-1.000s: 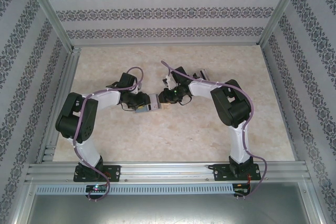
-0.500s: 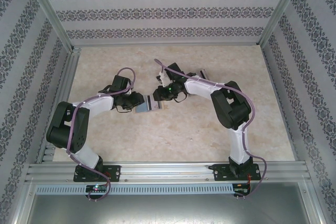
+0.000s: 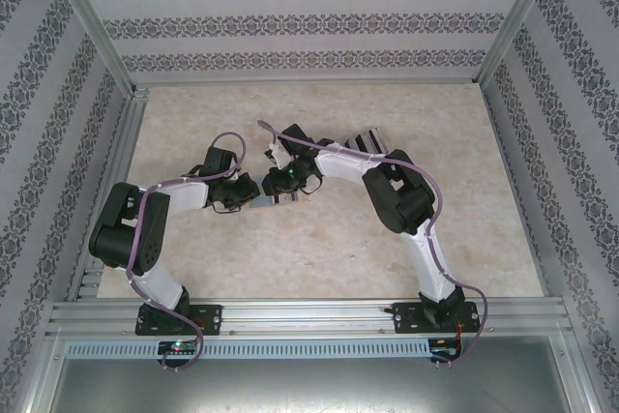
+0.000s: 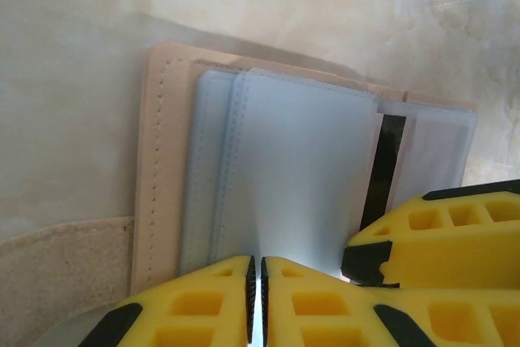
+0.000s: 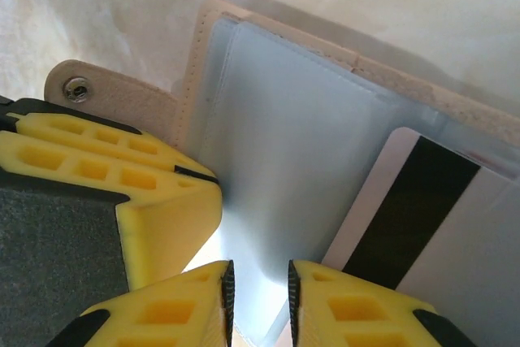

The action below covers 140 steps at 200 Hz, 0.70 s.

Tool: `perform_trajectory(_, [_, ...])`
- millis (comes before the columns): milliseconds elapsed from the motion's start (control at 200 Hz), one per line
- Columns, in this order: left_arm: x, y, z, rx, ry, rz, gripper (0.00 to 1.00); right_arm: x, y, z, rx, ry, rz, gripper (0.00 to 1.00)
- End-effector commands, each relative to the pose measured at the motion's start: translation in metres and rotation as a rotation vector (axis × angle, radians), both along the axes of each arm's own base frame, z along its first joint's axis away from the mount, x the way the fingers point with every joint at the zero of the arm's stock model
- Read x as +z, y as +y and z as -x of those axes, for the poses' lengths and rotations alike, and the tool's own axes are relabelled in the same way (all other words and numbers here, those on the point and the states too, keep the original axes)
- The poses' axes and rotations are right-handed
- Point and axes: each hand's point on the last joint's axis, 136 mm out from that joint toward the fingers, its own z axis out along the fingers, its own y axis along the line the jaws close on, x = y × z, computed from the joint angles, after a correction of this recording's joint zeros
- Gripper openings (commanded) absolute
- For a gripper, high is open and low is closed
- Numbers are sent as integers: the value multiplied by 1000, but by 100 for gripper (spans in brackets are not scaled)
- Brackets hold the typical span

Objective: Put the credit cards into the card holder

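the beige stitched card holder (image 4: 162, 160) lies open and flat on the pale marbled table (image 3: 387, 249), about mid-table between your two arms. its clear plastic sleeve (image 4: 301, 168) leaves face up. a white credit card with a black magnetic stripe (image 5: 414, 217) sits at the right side of those leaves, apparently partway under the plastic.

your left gripper (image 4: 256, 270) has its jaws all but together, nipping the near edge of the clear plastic sleeve. your right gripper (image 5: 258, 274) stands narrow, with a thin pale sheet running into its gap. i read that sheet as a sleeve leaf too.

expect the sleeve to be light, floppy and slick. it will likely buckle or slide out of the pads if you pull hard, so take it close to its edge and lift only enough to open a pocket. the card should be stiff and thin, best pinched across a short end and fed in flat along the pocket. the holder is light enough to skate on the table, so one gripper should pin it.

some things are unclear. you cannot tell whether the card's near corner is also caught in the right jaws, or how deep the card sits. the beige strap with a metal snap (image 5: 77, 87) is partly covered by the left fingers. from above, the holder is mostly hidden under both grippers. small striped things (image 3: 370, 136) beside the right arm may be more cards, but they are too small to tell.
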Motion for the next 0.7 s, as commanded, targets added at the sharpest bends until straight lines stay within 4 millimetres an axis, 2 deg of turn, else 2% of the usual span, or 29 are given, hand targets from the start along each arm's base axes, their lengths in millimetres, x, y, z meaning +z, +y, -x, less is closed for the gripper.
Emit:
perform_trajectory(0, [-6,9,7,28,22,-14,14,-8,-10,-1,-8,-21,90,28])
perform_trajectory(170, [-7,9,6,27,23,-12,14,-14,-40,-8,-36,-79,232,28])
perform_trajectory(340, [-7,7,6,26,22,0,14,-7,-51,-10,-49,-96,238,28])
perform_trajectory(465, [-3,6,5,23,16,8,14,11,-44,-11,-46,-108,182,28])
perform_trajectory(600, [7,1,2,19,-1,38,14,47,-34,-12,-44,-125,65,28])
perform_trajectory(694, [18,-3,-2,15,-23,62,15,72,-43,-20,-69,-160,26,28])
